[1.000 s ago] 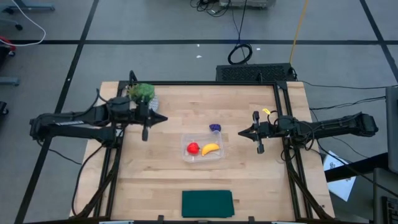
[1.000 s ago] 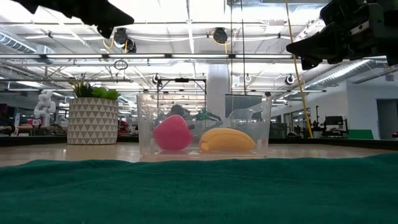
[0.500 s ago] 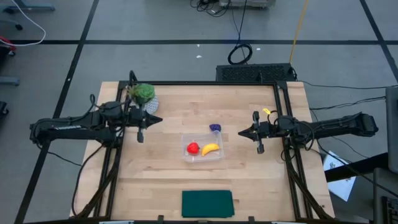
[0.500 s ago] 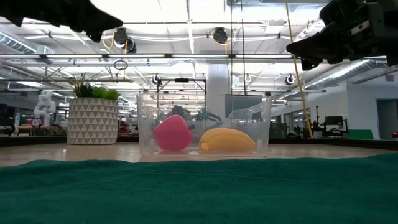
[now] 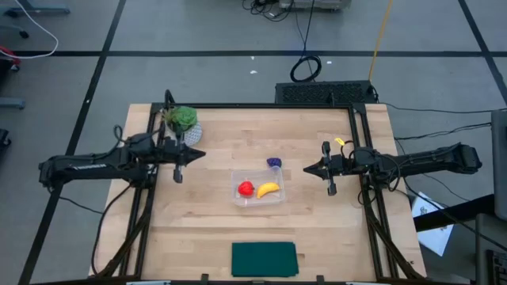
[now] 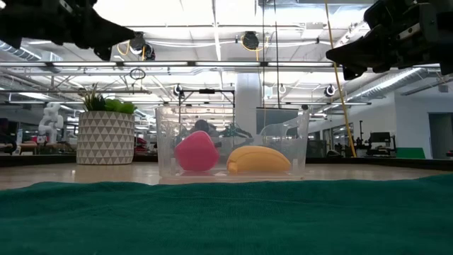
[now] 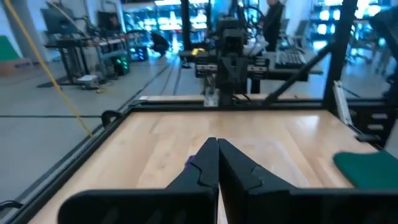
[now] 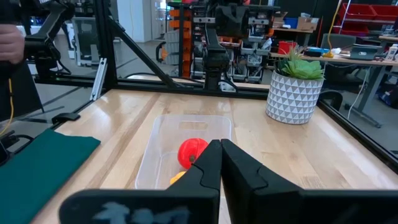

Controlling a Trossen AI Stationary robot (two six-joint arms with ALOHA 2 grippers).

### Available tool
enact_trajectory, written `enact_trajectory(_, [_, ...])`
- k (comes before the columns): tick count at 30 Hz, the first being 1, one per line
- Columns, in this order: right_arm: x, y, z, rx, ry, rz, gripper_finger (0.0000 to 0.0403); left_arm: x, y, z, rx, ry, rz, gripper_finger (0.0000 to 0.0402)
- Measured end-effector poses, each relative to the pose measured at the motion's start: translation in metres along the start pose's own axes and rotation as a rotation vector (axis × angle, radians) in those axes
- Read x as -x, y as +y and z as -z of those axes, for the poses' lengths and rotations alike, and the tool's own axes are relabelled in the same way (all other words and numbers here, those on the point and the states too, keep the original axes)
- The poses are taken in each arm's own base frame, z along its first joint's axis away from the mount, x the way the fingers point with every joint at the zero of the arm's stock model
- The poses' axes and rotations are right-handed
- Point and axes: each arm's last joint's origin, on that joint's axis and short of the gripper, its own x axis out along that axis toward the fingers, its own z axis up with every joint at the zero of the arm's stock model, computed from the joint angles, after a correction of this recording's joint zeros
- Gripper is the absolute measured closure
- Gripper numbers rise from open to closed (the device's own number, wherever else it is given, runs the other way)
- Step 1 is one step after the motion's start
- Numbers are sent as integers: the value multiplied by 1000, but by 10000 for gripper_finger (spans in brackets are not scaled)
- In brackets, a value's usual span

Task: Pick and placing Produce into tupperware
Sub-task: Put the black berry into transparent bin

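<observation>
Bright produce in a clear tub on pale wood

Round red fruit (image 5: pixel 245 188), curved yellow banana (image 5: pixel 268 189), see-through plastic tupperware (image 5: pixel 277 198); dark purple lumpy piece (image 5: pixel 274 162); dark green flat cloth (image 5: pixel 264 259); white triangle-patterned pot (image 8: pixel 292 97).

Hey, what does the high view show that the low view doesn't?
Only the high view shows the dark purple piece lying on the table just outside the tupperware, and both whole arms, with the left gripper and right gripper shut. Only the low view shows the room's ceiling lights. Both show the red fruit and banana inside the tupperware, the potted plant and the green cloth.
</observation>
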Motion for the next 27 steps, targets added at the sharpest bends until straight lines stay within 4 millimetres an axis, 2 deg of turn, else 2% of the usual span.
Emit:
enact_trajectory(6, [0,0,0,-2,0,0,403,-1,0,16,19,-96,0,401])
enact_trajectory(12, [0,0,0,-2,0,0,403,-2,0,26,27,-21,1,401])
enact_trajectory(16, [0,0,0,-3,-1,0,403,-1,0,23,-14,-50,-16,401])
enact_trajectory(27, [0,0,0,-10,0,0,403,0,-3,17,-44,-165,91,401])
